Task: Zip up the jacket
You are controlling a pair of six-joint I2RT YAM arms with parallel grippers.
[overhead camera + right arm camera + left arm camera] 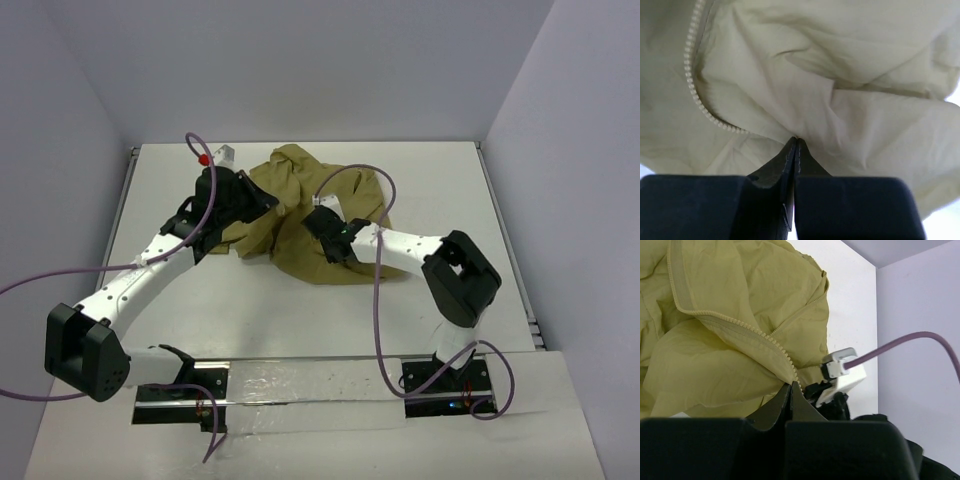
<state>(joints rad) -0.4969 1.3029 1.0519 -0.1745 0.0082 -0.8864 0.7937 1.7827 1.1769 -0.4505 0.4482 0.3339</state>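
the jacket [300, 210] lies crumpled on the white desk [300, 320], in the far middle part, between my two arms. the left jaws are pressed together on its edge, just where the line of zipper teeth [740, 322] ends, and the cloth rises above them in big folds. the right jaws are also pressed together, with a fold of the cloth pinched at their tips. another row of teeth [692, 85] curves close by on their left. a purple cable [910, 340] passes on the right in the left wrist view.
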